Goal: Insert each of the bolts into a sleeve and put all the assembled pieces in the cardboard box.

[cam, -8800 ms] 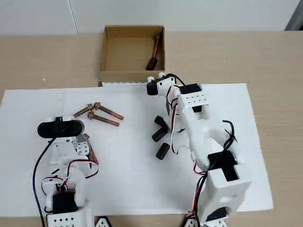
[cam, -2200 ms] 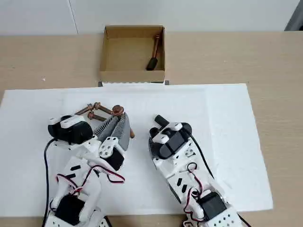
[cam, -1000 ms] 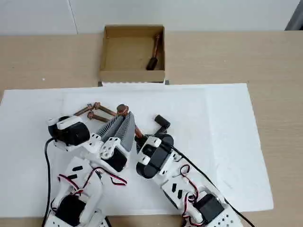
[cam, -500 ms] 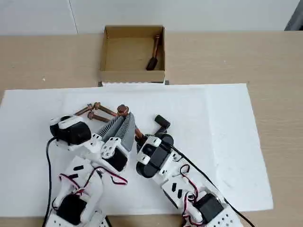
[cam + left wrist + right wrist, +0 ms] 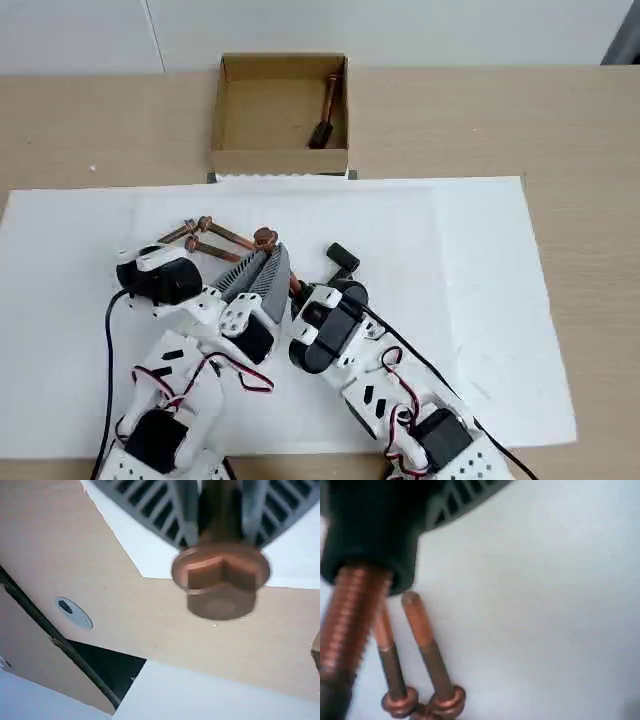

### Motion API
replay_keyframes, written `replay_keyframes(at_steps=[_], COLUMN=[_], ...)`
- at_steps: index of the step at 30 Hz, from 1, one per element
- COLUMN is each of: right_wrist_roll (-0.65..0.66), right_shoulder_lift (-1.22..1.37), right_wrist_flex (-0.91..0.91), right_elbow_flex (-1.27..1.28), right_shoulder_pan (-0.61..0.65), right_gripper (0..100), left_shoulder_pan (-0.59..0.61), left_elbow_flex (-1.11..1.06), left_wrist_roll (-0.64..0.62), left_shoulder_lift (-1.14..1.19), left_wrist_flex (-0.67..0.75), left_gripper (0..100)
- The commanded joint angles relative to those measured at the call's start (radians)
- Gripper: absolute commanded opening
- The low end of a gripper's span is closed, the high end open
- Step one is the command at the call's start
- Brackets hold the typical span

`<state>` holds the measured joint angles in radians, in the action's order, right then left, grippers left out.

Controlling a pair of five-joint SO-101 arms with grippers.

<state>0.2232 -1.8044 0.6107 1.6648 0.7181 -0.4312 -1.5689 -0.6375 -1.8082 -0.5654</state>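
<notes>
My left gripper (image 5: 267, 252) is shut on a copper bolt (image 5: 264, 238), its hex head (image 5: 221, 580) sticking out past the fingers. My right gripper (image 5: 303, 292) is right beside it, shut on a black sleeve (image 5: 370, 535). The bolt's threaded end (image 5: 347, 630) sits in the sleeve's mouth. Three loose bolts (image 5: 205, 235) lie on the paper just beyond the left gripper, also seen as loose bolts (image 5: 427, 655) past the sleeve. A spare black sleeve (image 5: 342, 258) lies by the right gripper. The cardboard box (image 5: 280, 160) at the back holds one assembled piece (image 5: 325, 108).
A white paper sheet (image 5: 460, 290) covers the wooden table (image 5: 500, 110) under both arms. The box stands just beyond the sheet's far edge. Open paper stretches to the right and far left of the arms.
The left gripper has shifted slightly right with its bolt, closer to the right gripper and the sleeve. The right arm has barely moved.
</notes>
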Motion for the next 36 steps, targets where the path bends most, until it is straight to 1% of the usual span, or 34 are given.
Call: replay_keyframes(at_steps=[1, 7, 12, 16, 19, 21, 26, 36], right_wrist_roll=[0.011, 0.011, 0.011, 0.011, 0.011, 0.011, 0.011, 0.009], right_shoulder_lift=[-0.01, -0.01, -0.01, -0.01, -0.01, -0.01, -0.01, -0.01], right_wrist_flex=[-0.027, -0.027, -0.027, -0.027, -0.027, -0.027, -0.027, -0.027], right_elbow_flex=[-0.029, -0.029, -0.029, -0.029, -0.029, -0.028, -0.025, -0.02], right_shoulder_pan=[-0.005, -0.01, -0.031, -0.041, -0.041, -0.041, -0.041, -0.042], right_gripper=[0.3, 0.3, 0.3, 0.3, 0.3, 0.3, 0.3, 0.3], left_shoulder_pan=[-0.035, -0.095, -0.086, -0.031, -0.015, -0.017, -0.015, 0.0], left_elbow_flex=[-0.013, -0.058, -0.065, -0.067, -0.067, -0.064, -0.064, -0.035], left_wrist_roll=[-0.006, -0.006, -0.006, -0.006, -0.006, -0.006, -0.003, -0.002], left_shoulder_lift=[-0.011, -0.011, -0.011, -0.011, -0.011, -0.011, -0.011, -0.011], left_wrist_flex=[0.014, 0.012, 0.012, 0.014, 0.014, 0.014, 0.012, -0.005], left_gripper=[0, 0, 0, 0, 1, 3, 18, 19])
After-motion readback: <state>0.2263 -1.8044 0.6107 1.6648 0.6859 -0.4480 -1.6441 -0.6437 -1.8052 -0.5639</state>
